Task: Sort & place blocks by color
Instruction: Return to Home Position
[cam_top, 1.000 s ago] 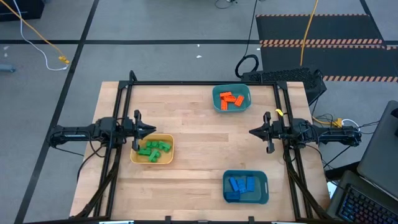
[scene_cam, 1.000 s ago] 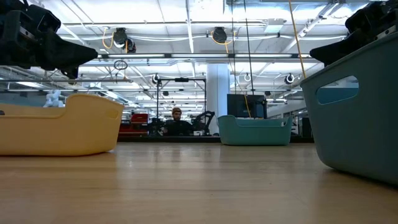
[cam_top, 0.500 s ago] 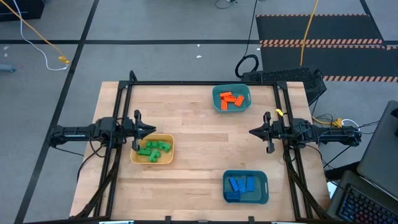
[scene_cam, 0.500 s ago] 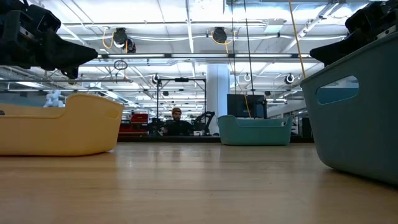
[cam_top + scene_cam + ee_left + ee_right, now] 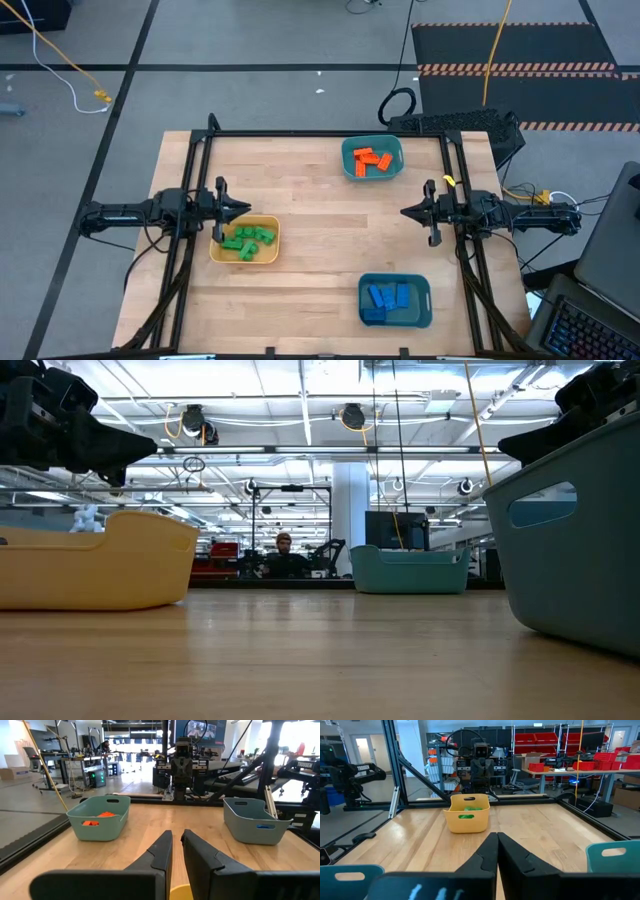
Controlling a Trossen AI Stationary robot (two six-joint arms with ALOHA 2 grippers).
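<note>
Several green blocks (image 5: 247, 240) lie in a yellow tray (image 5: 268, 252) at the table's left. Several orange blocks (image 5: 372, 159) lie in a teal tray (image 5: 350, 150) at the far side. Several blue blocks (image 5: 388, 296) lie in a teal tray (image 5: 420, 312) at the near right. My left gripper (image 5: 246, 208) hovers over the yellow tray's far edge, shut and empty, with only a narrow slit between its fingers (image 5: 176, 842). My right gripper (image 5: 404, 212) hovers at the table's right, shut and empty (image 5: 497, 840). The two grippers point at each other.
Bare wooden table top (image 5: 320, 225) lies between the two grippers and the three trays. A black frame (image 5: 300, 133) runs along the table's far edge and sides. A person (image 5: 285, 552) sits far off in the room behind the table.
</note>
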